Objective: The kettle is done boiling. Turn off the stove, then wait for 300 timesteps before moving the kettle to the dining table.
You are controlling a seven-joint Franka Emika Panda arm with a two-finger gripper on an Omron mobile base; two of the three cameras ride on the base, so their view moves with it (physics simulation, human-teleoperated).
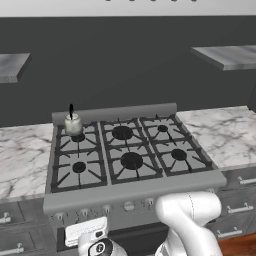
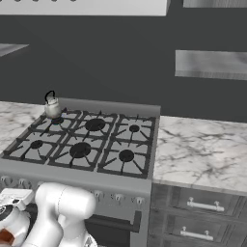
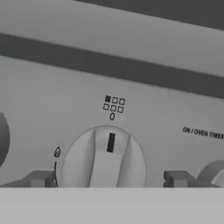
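Kettle [image 1: 73, 125] is sitting on the stove [image 1: 130, 187], on the rear burner at the left end of the six, close against the raised back ledge of the range. Its thin black handle is standing upright above the squat silver body. In the right base view the same kettle [image 2: 52, 109] is sitting at the stove's [image 2: 87, 177] far left corner, with the other five burners around it carrying nothing.

Marble worktop [image 1: 222, 135] is running on both sides of the stove, level with its grates, and grey drawers [image 2: 202, 212] with bar handles are sitting under the stretch to the stove's right. Two grey wall shelves [image 1: 227, 56] are hanging on the dark wall above and behind the stove.

Low in front of the stove's control panel, the white arm [image 1: 187, 220] is bending down toward the left end of the knob row. The claw [image 3: 109, 178] is standing spread, its two dark fingertips [image 3: 40, 178] flanking a round grey knob [image 3: 104, 158] on the stove front without pressing on it, one tip on each side. The knob's raised bar, with a black mark on it, is pointing almost straight toward a small burner diagram [image 3: 113, 104] printed above it, where the top-left square is filled in. A small flame symbol [image 3: 57, 152] is showing just beside the knob.
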